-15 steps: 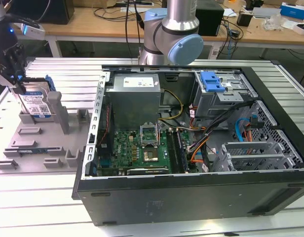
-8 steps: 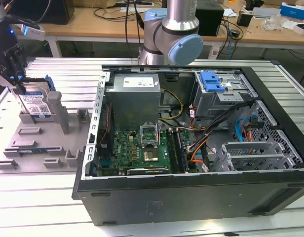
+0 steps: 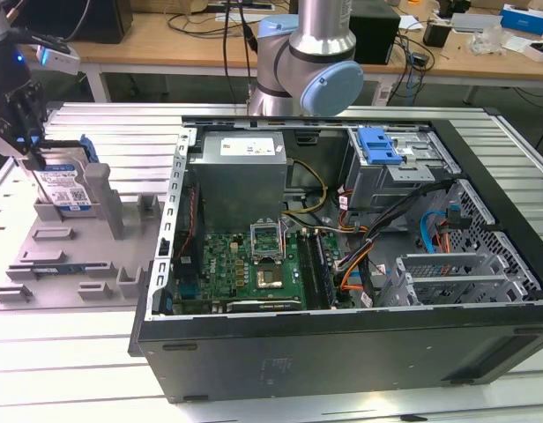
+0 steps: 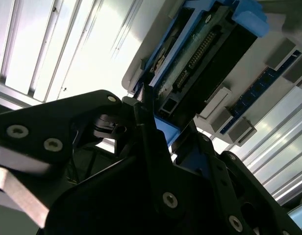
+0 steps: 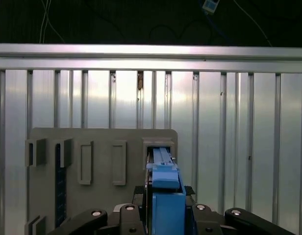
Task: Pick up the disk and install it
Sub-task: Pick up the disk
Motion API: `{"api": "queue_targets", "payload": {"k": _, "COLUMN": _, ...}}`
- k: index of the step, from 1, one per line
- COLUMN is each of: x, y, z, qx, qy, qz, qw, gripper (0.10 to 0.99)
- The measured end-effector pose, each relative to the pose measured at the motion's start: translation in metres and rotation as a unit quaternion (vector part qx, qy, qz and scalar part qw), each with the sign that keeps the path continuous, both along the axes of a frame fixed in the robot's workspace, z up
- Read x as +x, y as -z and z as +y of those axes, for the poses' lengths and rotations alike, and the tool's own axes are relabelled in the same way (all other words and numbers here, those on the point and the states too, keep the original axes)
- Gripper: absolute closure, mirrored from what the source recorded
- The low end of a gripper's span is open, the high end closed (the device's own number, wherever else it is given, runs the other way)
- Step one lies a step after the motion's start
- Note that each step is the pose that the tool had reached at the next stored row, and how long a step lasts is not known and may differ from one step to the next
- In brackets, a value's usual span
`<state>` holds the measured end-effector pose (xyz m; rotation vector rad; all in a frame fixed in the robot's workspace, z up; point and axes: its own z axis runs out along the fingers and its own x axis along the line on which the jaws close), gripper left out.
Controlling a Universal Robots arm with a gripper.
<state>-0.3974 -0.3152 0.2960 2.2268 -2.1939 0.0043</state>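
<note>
In the exterior view the gripper is reaching down onto the top edge of the disk, which is standing upright on its edge in a slot at the far end of the grey holder; a tall grey post of that holder is rising just beside the disk, on the side facing the open computer case; the case is lying flat right beside the holder, showing its motherboard, power supply and a blue clip on the drive cage in the corner farthest from the holder; the arm's base is standing beyond the case, and a cluttered workbench is running behind the holder; both holder and case are resting on the slatted metal table. In the second wrist view the gripper is closing its black fingers on the blue carrier edge of the disk, whose connector side is facing the camera while the holder is lying under it. In the first wrist view the gripper is clamping the disk between fingers pressing on both of its faces; the disk is sitting in the holder, with empty slots lining up beside it and the table stretching beyond.
</note>
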Motion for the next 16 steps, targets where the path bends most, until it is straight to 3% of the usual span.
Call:
{"api": "queue_targets", "payload": {"k": 11, "x": 0.0000, "y": 0.0001, "z": 0.0000, "qx": 0.0000, "qy": 0.000, "qz": -0.0001, "qw": 1.0000, "gripper": 0.722}}
{"api": "queue_targets", "payload": {"k": 14, "x": 0.0000, "y": -0.0079, "z": 0.0000, "qx": 0.0000, "qy": 0.000, "qz": -0.0001, "qw": 1.0000, "gripper": 0.722}}
{"api": "queue_targets", "payload": {"k": 16, "x": -0.0001, "y": -0.0201, "z": -0.0001, "qx": 0.0000, "qy": 0.000, "qz": -0.0005, "qw": 1.0000, "gripper": 0.722}}
